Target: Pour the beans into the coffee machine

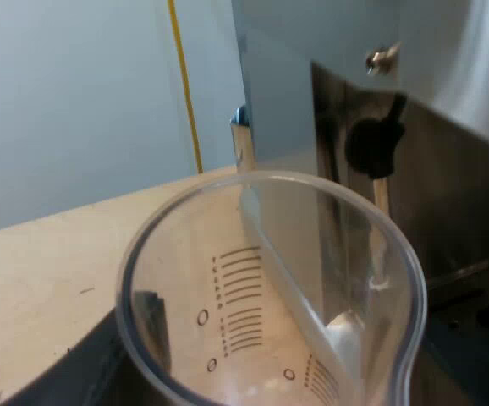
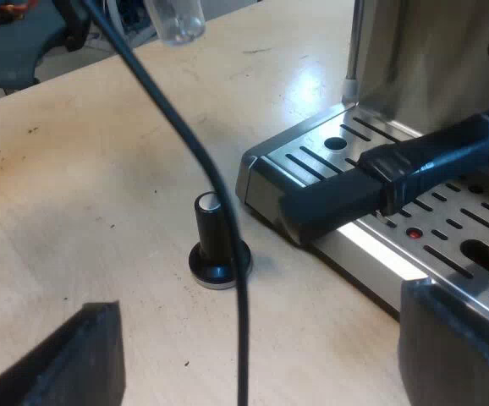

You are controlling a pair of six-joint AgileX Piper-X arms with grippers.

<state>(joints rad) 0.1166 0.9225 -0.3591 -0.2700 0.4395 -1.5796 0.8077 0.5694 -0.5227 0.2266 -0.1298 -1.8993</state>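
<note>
A clear measuring glass [image 1: 270, 296] with printed scale marks is tilted close before the left wrist camera, and I see no beans inside it. My left gripper [image 1: 253, 381] is shut on it, one dark finger [image 1: 92, 359] lying against its wall. The espresso machine [image 1: 447, 169] stands just behind the glass, its steel side and a black knob [image 1: 376, 144] showing. My right gripper [image 2: 261, 355] hangs open low over the table, beside the machine's drip tray [image 2: 312, 152]. The measuring glass [image 2: 175, 19] shows small, farther off above the table.
A tamper with a black knob [image 2: 217, 245] stands upright on the wooden table [image 2: 75, 186], close to the drip tray's corner. The dark holder handle [image 2: 380, 182] reaches out over the slotted tray. A steam wand [image 1: 381, 199] hangs below the knob.
</note>
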